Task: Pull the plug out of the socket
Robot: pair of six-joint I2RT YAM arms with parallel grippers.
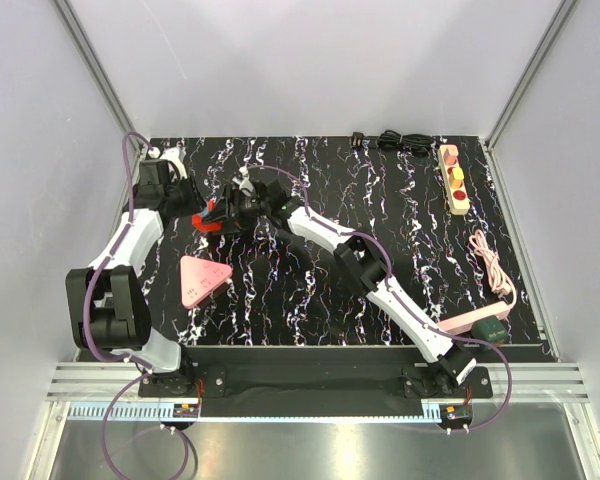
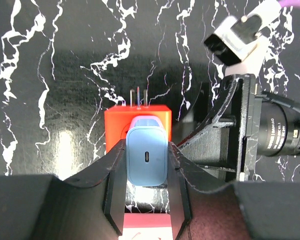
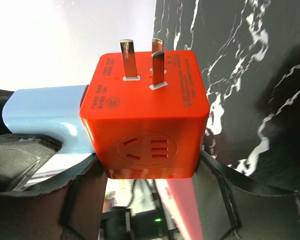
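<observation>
Socket cube of glossy orange-red plastic (image 3: 147, 120), with flat metal prongs standing out of one face, is held over the far left of the black, white-veined marble-look table (image 1: 280, 300). It is clamped between the black fingers of the right hand (image 3: 147, 175). A light-blue, round-cornered, smooth plastic charger plug (image 2: 146, 157) is seated flush against another face of the cube and is clamped across its sides by the left hand (image 2: 146, 170). The plug lies on the side of the cube nearest the left arm, so its pins are judged to run along the left hand's own reach. Separation calls for a straight draw back along that line, with the cube braced by the right hand. No gap is seen between plug and cube. A beige wooden strip with round coloured outlets (image 1: 454, 180) lies well apart at the far right, untouched.
</observation>
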